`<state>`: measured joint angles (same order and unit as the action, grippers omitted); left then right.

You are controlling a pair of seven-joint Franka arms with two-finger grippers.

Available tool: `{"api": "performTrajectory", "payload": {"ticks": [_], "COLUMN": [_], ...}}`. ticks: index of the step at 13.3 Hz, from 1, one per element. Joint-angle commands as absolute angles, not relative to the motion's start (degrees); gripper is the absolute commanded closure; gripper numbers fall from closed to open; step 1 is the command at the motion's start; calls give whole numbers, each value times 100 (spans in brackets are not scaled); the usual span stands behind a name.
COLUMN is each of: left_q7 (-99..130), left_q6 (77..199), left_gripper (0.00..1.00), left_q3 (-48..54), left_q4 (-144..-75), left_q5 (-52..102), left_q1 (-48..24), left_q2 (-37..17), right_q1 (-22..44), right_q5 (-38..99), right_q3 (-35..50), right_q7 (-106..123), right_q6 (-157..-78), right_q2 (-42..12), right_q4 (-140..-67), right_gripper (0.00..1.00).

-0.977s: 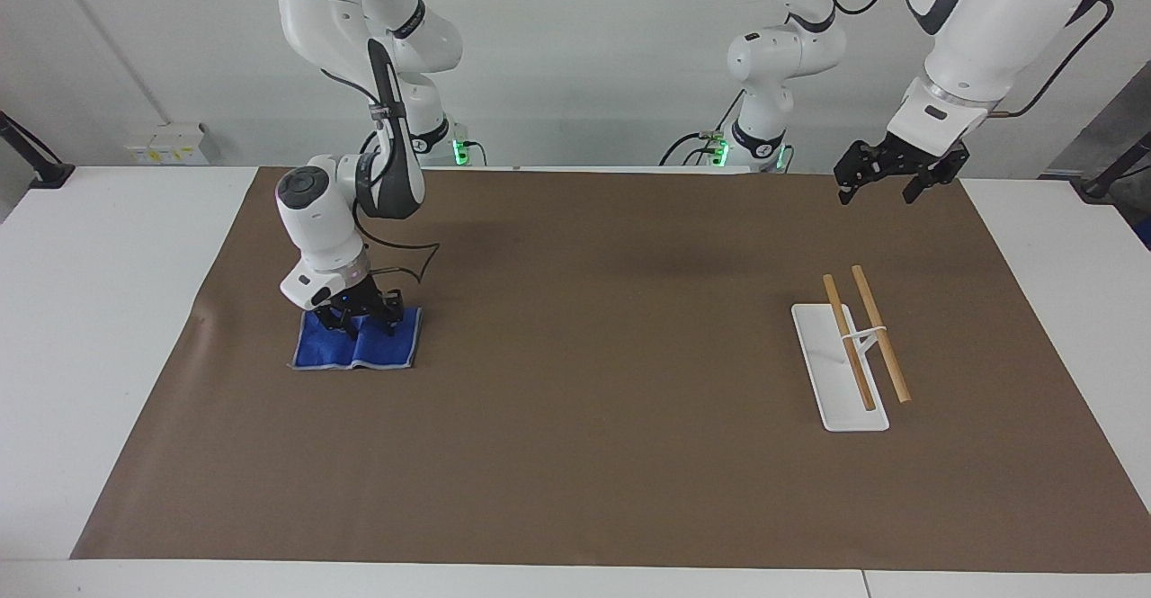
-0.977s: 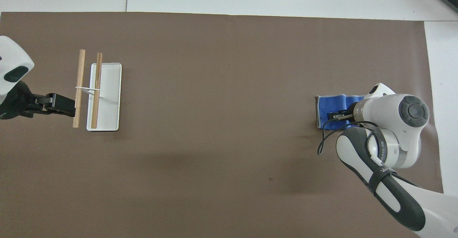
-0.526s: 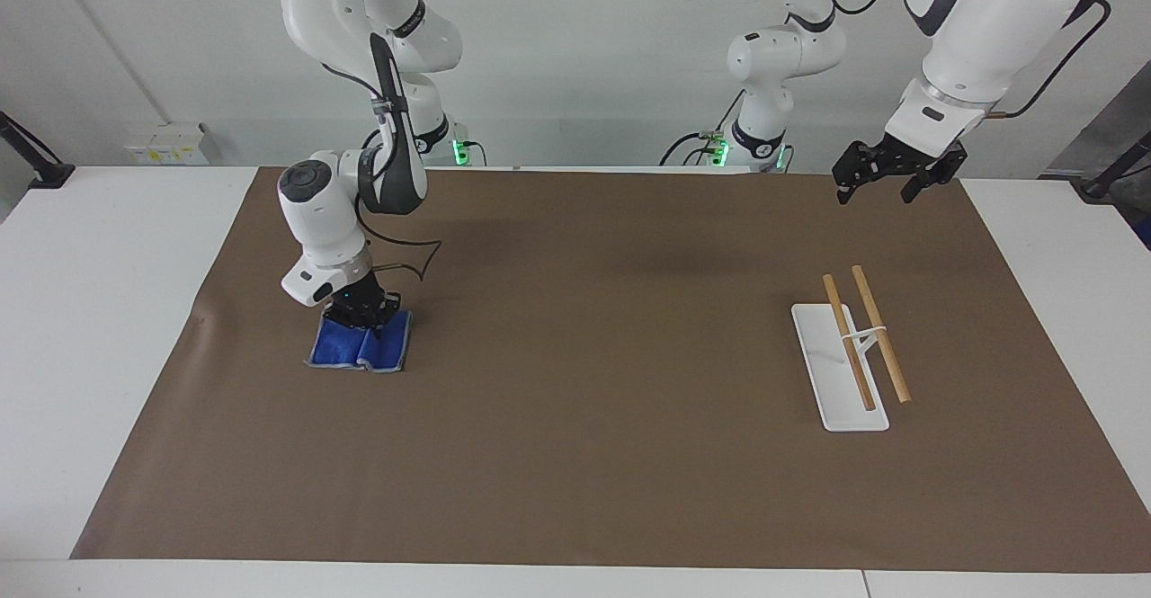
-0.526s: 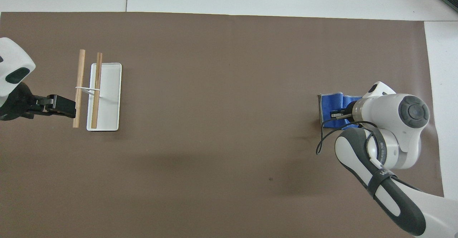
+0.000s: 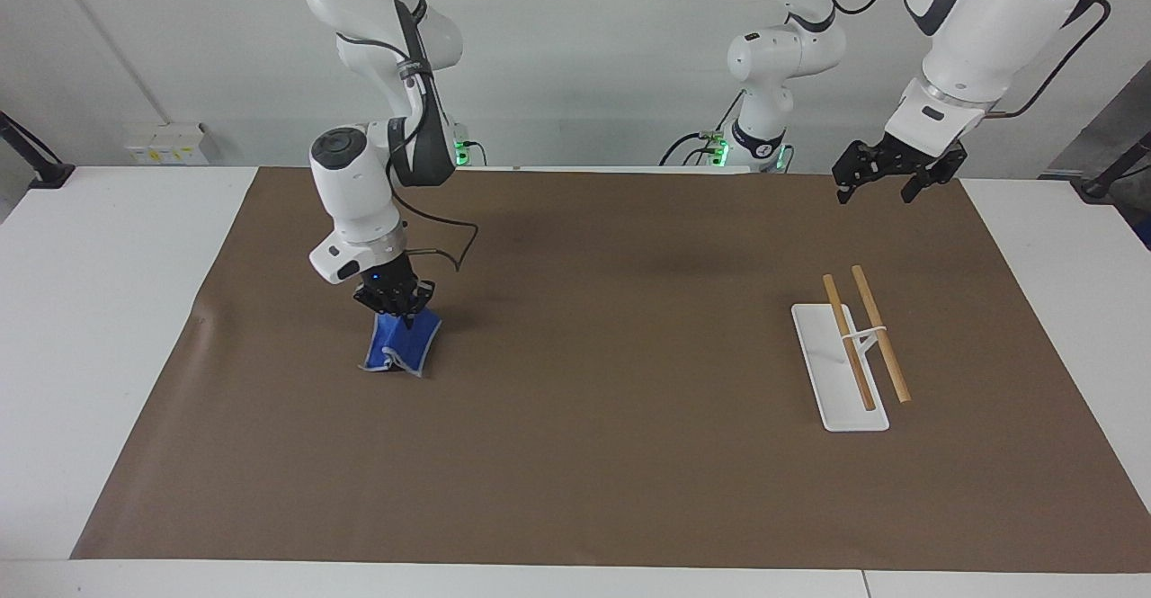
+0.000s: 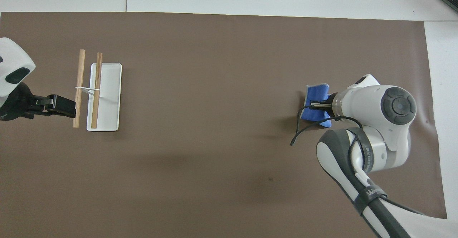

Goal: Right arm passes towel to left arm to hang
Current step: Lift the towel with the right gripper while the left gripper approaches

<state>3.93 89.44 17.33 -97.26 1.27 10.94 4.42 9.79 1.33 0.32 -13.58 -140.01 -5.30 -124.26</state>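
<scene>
The counter lay bare between the hanging towel, at nine o'clock in the facing view, and the rack at three o'clock, whose two wooden rods stood raised above its tray

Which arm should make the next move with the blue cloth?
Right. The right gripper is shut on the small royal-blue towel, which hangs from it over the brown mat. The left gripper waits open in the air at its own end of the table.
</scene>
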Motion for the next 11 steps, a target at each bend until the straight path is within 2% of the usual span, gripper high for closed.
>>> {"api": "performTrajectory", "payload": {"ticks": [1,4,7,11], "left_q7": [413,500,1447,2818], "left_q6": [9026,9018,9210,10218], "left_gripper": [0,0,0,0], "left_q3": [1723,1661,1696,1740], "left_q4": [-9599,-9510,-9571,-10289], "left_q5": [297,851,1562,2433], "left_q1": [1090,1169,1099,819], "left_q2": [528,589,633,948], "right_q1": [1265,1318,1318,1327], "right_q5": [359,1491,1845,2686], "right_q3": [192,561,843,1151], "right_q7": [-2125,-2268,-2268,-2127], "right_q6": [-13825,-13843,-13834,-13895], "right_q2": [-466,-247,157,281], "right_q4": [-12156,-12146,-12146,-11840], "right_gripper": [100,100,100,100]}}
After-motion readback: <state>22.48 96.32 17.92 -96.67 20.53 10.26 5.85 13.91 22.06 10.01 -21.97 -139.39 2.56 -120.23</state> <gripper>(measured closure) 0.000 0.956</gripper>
